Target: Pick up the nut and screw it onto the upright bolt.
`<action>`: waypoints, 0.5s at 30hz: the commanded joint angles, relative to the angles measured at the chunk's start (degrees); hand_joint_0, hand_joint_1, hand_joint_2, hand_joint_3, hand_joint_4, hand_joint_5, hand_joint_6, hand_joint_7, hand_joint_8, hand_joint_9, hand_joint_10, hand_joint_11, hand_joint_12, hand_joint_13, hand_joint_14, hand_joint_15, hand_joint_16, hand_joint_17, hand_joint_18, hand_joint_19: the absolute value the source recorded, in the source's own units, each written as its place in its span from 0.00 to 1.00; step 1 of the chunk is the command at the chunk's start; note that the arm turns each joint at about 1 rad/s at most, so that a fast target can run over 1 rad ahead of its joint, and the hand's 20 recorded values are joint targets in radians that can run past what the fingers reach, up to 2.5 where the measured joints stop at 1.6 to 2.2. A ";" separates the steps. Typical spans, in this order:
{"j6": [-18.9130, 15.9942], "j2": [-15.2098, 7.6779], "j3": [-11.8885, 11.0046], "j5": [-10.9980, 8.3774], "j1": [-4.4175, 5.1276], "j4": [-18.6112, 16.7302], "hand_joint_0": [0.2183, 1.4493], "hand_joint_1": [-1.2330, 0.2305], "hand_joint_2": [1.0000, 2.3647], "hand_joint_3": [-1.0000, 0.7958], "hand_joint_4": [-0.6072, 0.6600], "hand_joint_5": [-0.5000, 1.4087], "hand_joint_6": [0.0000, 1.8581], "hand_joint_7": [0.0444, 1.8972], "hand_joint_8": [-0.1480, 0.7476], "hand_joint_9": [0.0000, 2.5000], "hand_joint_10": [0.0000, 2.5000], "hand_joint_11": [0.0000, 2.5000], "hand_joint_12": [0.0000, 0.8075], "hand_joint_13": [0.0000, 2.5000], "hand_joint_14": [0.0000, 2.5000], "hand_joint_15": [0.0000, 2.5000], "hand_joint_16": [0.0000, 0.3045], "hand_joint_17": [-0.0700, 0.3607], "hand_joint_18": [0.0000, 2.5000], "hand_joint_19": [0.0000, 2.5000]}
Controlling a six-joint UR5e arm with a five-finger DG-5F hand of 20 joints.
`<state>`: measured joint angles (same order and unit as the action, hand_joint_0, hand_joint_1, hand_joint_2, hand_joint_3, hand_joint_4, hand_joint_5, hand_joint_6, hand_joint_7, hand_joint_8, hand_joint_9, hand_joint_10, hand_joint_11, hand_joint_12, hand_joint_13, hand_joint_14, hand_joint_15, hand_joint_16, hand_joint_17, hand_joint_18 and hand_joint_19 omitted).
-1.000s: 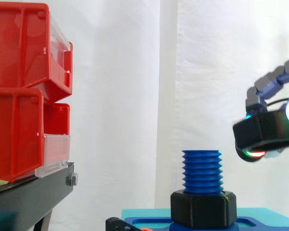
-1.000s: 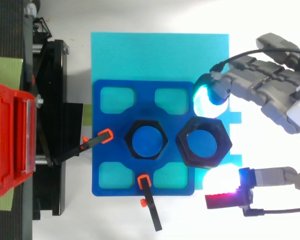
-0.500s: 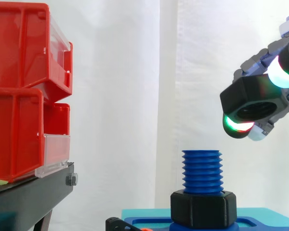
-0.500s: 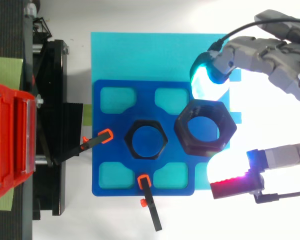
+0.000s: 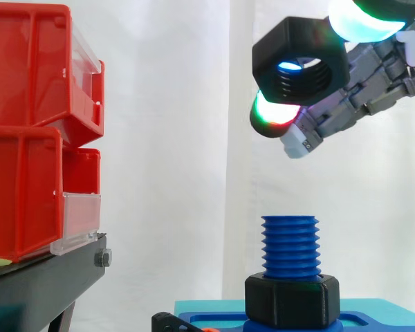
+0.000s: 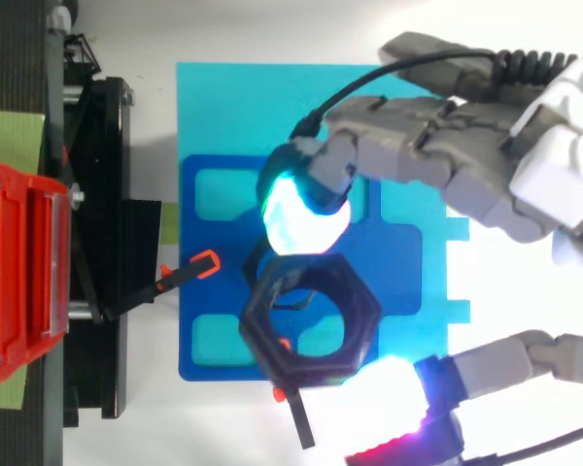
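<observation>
Hand (image 6: pixel 466 184) pinches nut (image 5: pixel 297 38) between glowing pads, well above bolt (image 5: pixel 290 245), nut tilted. Looks rigid, light, smooth-sided plastic, so likely to slip — best held on opposite flats, bore left clear

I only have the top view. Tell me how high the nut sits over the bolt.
Observer: In the side view the nut, pinched in the fingers of the hand, hangs well above the bolt, with open air between them.
Operator: Give me its tilt.
Observer: It is not level. Its threaded bore is turned partly toward the side camera, not straight down.
Operator: Report the bolt's thread.
Observer: The upper thread is bare. A second nut sits at its foot.
</observation>
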<state>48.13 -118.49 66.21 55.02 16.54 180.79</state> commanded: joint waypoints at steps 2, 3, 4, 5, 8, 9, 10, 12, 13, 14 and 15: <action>0.39 -0.52 -0.03 2.28 -0.10 -1.41 0.28 0.41 0.00 0.28 0.67 0.19 0.27 0.66 0.51 0.27 0.01 0.18 0.39 0.19 0.00 0.01 0.11 0.35 0.09 0.00; 0.48 -0.60 0.06 2.46 -0.10 -1.59 0.28 0.41 0.00 0.28 0.67 0.19 0.27 0.66 0.51 0.27 0.00 0.18 0.39 0.19 0.00 0.01 0.11 0.35 0.09 0.00; 0.48 -0.60 0.06 2.81 -0.10 -1.67 0.28 0.41 0.00 0.28 0.67 0.19 0.27 0.66 0.51 0.27 0.00 0.18 0.39 0.19 0.00 0.01 0.11 0.35 0.09 0.00; 0.48 -1.13 -0.03 3.25 -0.10 -1.76 0.28 0.41 0.00 0.28 0.67 0.19 0.27 0.66 0.51 0.27 0.00 0.18 0.39 0.19 0.00 0.01 0.11 0.35 0.09 0.00; 0.30 -2.01 0.15 4.83 -0.28 -1.76 0.28 0.41 0.00 0.28 0.66 0.19 0.27 0.66 0.51 0.27 0.00 0.18 0.39 0.19 0.00 0.01 0.11 0.35 0.09 0.00; 0.21 -2.27 0.24 5.36 -0.36 -2.03 0.28 0.41 0.00 0.28 0.67 0.19 0.27 0.67 0.51 0.27 0.00 0.18 0.39 0.19 0.00 0.01 0.12 0.35 0.09 0.00; 0.13 -2.36 0.32 5.53 -0.45 -2.11 0.28 0.41 0.00 0.28 0.66 0.19 0.27 0.66 0.51 0.27 0.00 0.18 0.39 0.19 0.00 0.01 0.12 0.35 0.09 0.00; 0.04 -2.27 0.50 5.71 -0.54 -2.29 0.28 0.41 0.00 0.28 0.67 0.19 0.27 0.66 0.50 0.27 0.00 0.18 0.39 0.19 0.00 0.01 0.12 0.35 0.09 0.00; 0.21 -2.27 0.85 5.80 -0.72 -2.46 0.28 0.41 0.00 0.28 0.67 0.19 0.27 0.66 0.51 0.27 0.00 0.18 0.39 0.19 0.00 0.01 0.11 0.35 0.09 0.00; 0.21 -2.27 0.85 5.80 -0.72 -2.46 0.28 0.41 0.00 0.28 0.67 0.19 0.27 0.66 0.51 0.27 0.00 0.18 0.39 0.19 0.00 0.01 0.11 0.35 0.09 0.00; 0.21 -2.27 1.03 5.89 -0.80 -2.46 0.28 0.41 0.00 0.28 0.67 0.19 0.27 0.66 0.51 0.27 0.00 0.18 0.39 0.19 0.00 0.01 0.11 0.35 0.09 0.00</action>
<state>48.31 -120.70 66.81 60.57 15.95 178.51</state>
